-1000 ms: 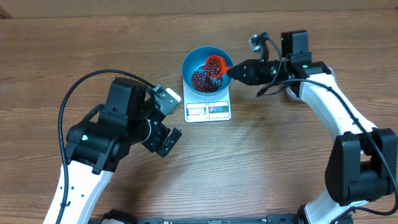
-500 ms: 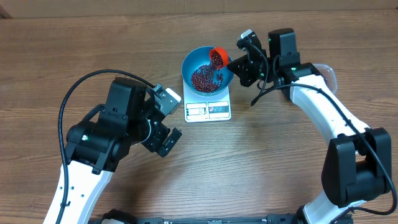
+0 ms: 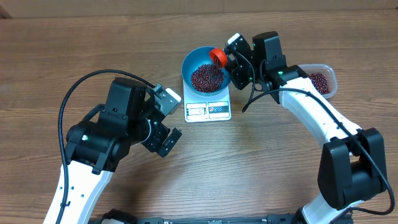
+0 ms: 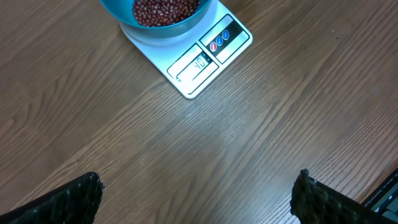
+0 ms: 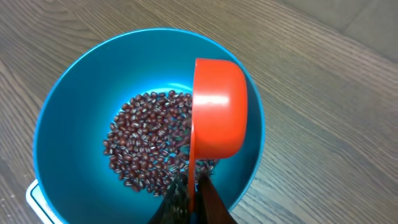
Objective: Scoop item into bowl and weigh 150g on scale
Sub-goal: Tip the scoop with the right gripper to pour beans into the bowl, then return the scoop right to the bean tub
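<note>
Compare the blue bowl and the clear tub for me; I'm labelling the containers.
The bowl is round and opaque blue; the tub is clear and rounded-rectangular. The bowl sits on the scale; the tub rests directly on the table, off to the right. Both hold red-brown beans.

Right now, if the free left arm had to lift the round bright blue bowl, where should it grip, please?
Probably the left rim of the blue bowl, from above, one finger inside and one outside: its body looks too wide to span, and the right gripper holds the orange plastic scoop over the far right rim.
</note>
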You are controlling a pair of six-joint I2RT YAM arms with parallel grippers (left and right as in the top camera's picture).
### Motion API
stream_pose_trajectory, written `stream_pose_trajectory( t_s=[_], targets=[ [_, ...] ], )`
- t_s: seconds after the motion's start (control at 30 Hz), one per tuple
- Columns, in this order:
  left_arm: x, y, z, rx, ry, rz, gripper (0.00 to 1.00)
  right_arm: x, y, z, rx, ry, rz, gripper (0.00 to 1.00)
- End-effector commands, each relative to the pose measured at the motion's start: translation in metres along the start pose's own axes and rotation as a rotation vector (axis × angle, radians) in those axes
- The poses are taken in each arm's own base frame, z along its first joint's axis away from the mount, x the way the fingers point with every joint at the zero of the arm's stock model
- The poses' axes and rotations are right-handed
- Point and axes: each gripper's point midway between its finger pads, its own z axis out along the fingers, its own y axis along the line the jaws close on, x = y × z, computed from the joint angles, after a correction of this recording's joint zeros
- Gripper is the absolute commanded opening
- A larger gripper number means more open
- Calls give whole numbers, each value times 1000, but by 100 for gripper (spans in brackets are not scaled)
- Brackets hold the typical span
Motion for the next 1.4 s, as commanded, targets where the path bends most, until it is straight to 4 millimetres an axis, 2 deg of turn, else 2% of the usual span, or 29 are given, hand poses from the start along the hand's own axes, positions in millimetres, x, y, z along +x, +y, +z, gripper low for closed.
stream_pose_trajectory(
  t_s=[0.0, 0.2, 0.4, 0.5, 0.63, 0.77, 0.87, 1.0, 1.1, 1.2, 1.27, 1.37],
  targets=[
    [-6, 3, -5, -14, -16, 19, 100, -28, -3, -29, 64, -70, -51, 4],
    [-5, 3, -5, -14, -16, 19, 100, -44, -4, -52, 99, -114, -67, 4],
    [-6, 3, -5, -14, -16, 19, 100, -40, 5, -47, 121, -78, -83, 4],
    [-6, 3, -5, -14, -16, 19, 100, -40, 9, -44, 174, -48, -160, 4],
    [-6, 3, -5, -14, -16, 19, 100, -41, -2, -48, 281, -24, -188, 4],
    [-5, 3, -5, -14, -16, 19, 100, -55, -2, -68, 306, -73, -193, 4],
    [-5, 3, -5, -14, -16, 19, 100, -72, -1, -97, 330, -137, -197, 4],
    [-5, 3, -5, -14, -16, 19, 100, -75, -23, -132, 418, -158, -166, 4],
    [-6, 3, -5, -14, -16, 19, 100, -53, -61, -148, 541, -85, -100, 4],
    [-6, 3, -5, -14, -16, 19, 100, -11, -104, -165, 686, 38, 56, 4],
    [-5, 3, -5, -14, -16, 19, 100, 18, -120, -174, 727, 116, 141, 4],
    [-5, 3, -5, -14, -16, 19, 100, 48, -132, -185, 743, 197, 224, 3]
  ],
)
